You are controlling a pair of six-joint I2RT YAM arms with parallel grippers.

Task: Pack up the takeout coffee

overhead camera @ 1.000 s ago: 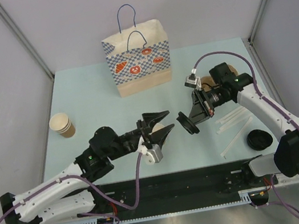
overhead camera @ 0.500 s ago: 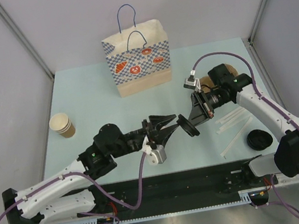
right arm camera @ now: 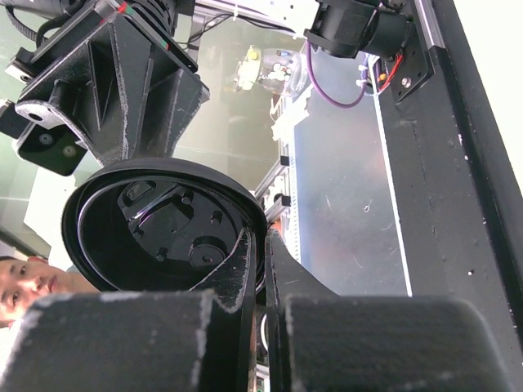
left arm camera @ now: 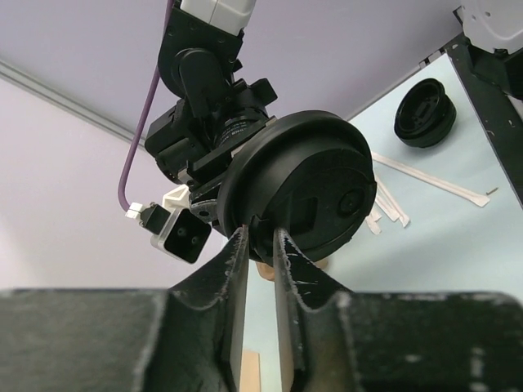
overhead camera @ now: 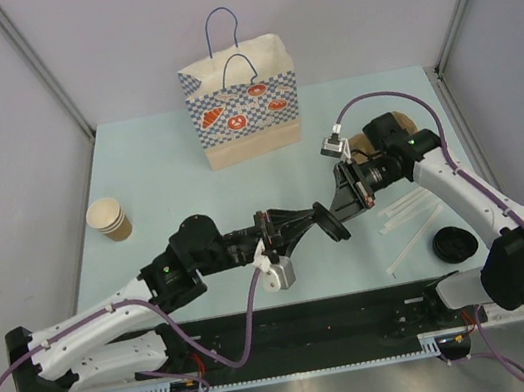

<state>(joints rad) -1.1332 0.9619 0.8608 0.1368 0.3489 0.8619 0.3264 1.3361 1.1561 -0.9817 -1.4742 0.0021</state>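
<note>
A loose black lid [overhead camera: 328,220] hangs in the air between my two grippers. My right gripper [overhead camera: 339,209] is shut on its rim, as the right wrist view [right arm camera: 263,237] shows, with the lid's [right arm camera: 155,229] hollow underside to the left of the jaws. My left gripper [overhead camera: 313,218] has its tips pinched on the lid's lower edge [left arm camera: 302,188], seen in the left wrist view [left arm camera: 260,237]. A brown cup [overhead camera: 363,146] is mostly hidden behind my right wrist; I cannot tell whether it has a lid. The paper bag [overhead camera: 244,108] stands open at the back.
A stack of lidless brown cups [overhead camera: 110,220] stands at the left. Another black lid [overhead camera: 453,244] lies at the right front, also in the left wrist view [left arm camera: 425,113]. White paper-wrapped sticks [overhead camera: 409,211] lie under the right arm.
My left gripper has moved right to the lid and closed from wide open onto its edge. The right gripper has kept the lid nearly still.
</note>
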